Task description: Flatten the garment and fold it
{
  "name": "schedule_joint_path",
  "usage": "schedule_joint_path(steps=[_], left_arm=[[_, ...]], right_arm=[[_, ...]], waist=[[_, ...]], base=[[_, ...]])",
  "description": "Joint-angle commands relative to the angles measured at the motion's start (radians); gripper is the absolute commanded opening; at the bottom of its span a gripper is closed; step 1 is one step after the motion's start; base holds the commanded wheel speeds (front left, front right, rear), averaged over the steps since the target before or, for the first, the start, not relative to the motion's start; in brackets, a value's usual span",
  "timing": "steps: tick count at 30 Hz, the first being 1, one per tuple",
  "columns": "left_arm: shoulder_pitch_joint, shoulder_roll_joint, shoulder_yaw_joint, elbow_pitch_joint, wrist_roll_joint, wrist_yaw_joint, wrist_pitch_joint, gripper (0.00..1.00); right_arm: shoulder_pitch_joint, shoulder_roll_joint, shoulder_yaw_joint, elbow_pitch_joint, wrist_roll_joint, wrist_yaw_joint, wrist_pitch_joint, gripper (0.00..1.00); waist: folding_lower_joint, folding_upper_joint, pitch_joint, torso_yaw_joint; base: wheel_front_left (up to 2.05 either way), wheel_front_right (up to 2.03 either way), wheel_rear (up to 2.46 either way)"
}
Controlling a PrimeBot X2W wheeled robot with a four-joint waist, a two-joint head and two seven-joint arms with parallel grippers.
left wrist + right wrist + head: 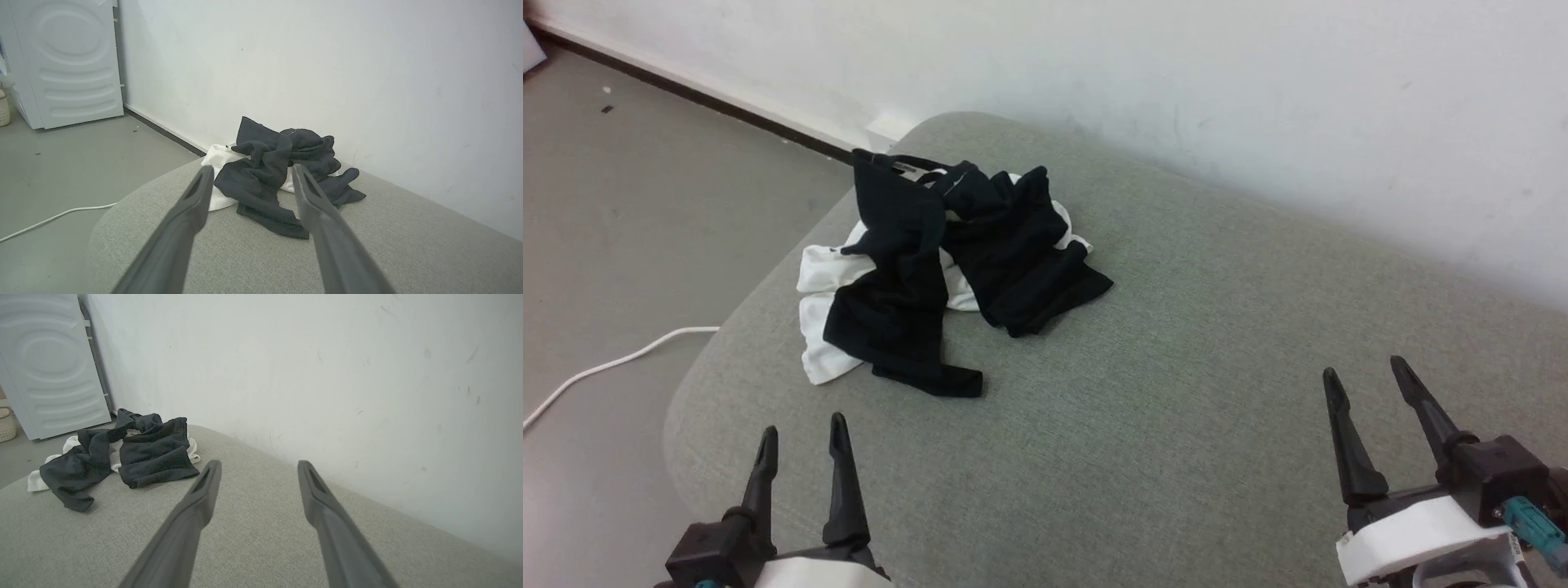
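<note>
In the head view the crumpled raglan shirt (931, 278), white cotton body under black sleeves, lies heaped on the far left of the grey-green fabric cushion (1176, 392). It is ahead of the left gripper (803, 425) and well apart from the right gripper (1365, 367), both spread wide and empty. In the left wrist view the heap sits straight ahead, one black sleeve (269, 218) trailing towards the parted fingers. In the right wrist view it lies far off to the left, so the left arm looks nearer for a first reach.
</note>
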Motion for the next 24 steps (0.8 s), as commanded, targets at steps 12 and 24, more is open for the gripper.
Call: schedule_joint_path(steps=[12, 24], left_arm=[[0.036, 0.017, -0.011, -0.023, -0.028, 0.025, -0.010, 1.00], [0.000, 0.011, -0.029, -0.068, -0.079, 0.005, -0.015, 1.00]], right_arm=[[0.023, 0.003, -0.007, -0.011, 0.015, -0.002, -0.018, 1.00], [0.026, 0.003, -0.012, -0.015, 0.016, -0.002, -0.018, 1.00]], waist=[[0.0000, 0.0000, -0.012, 0.040], [0.0000, 0.0000, -0.011, 0.035]], base=[[0.00, 0.00, 0.00], [0.00, 0.00, 0.00]])
